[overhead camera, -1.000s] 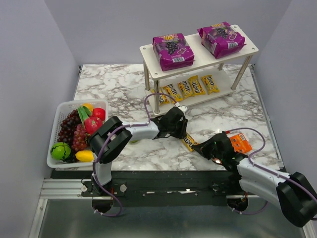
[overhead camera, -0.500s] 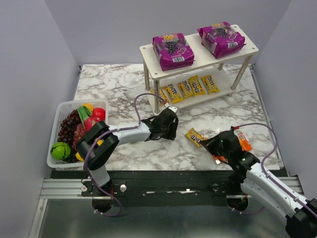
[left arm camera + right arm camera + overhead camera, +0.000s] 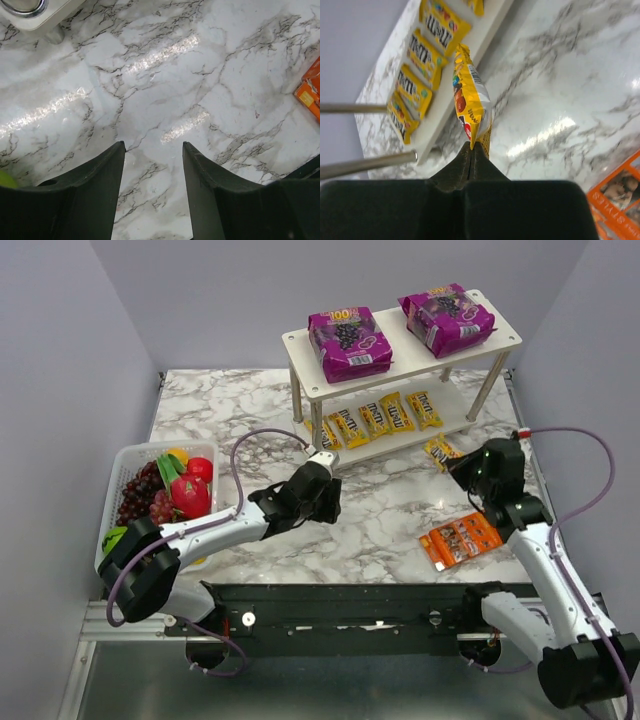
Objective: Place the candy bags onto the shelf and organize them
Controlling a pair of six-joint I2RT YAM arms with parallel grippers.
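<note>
The shelf (image 3: pixel 398 342) stands in the upper right of the top view. On its top tier lie a purple pouch (image 3: pixel 348 342) and a second pouch (image 3: pixel 446 320), apart from each other. On the lower tier five yellow packets (image 3: pixel 373 420) lie in a row. The right gripper (image 3: pixel 472 145) has its jaws pressed together on one end of a sixth packet (image 3: pixel 470 102), just in front of the right end of the lower tier. The orange pack (image 3: pixel 460 540) lies flat on the table (image 3: pixel 230 410), at the lower right. The left gripper (image 3: pixel 153 144), in the centre, has its jaws partly apart over bare marble and holds nothing. A fruit basket (image 3: pixel 125 452) is at the left.
</note>
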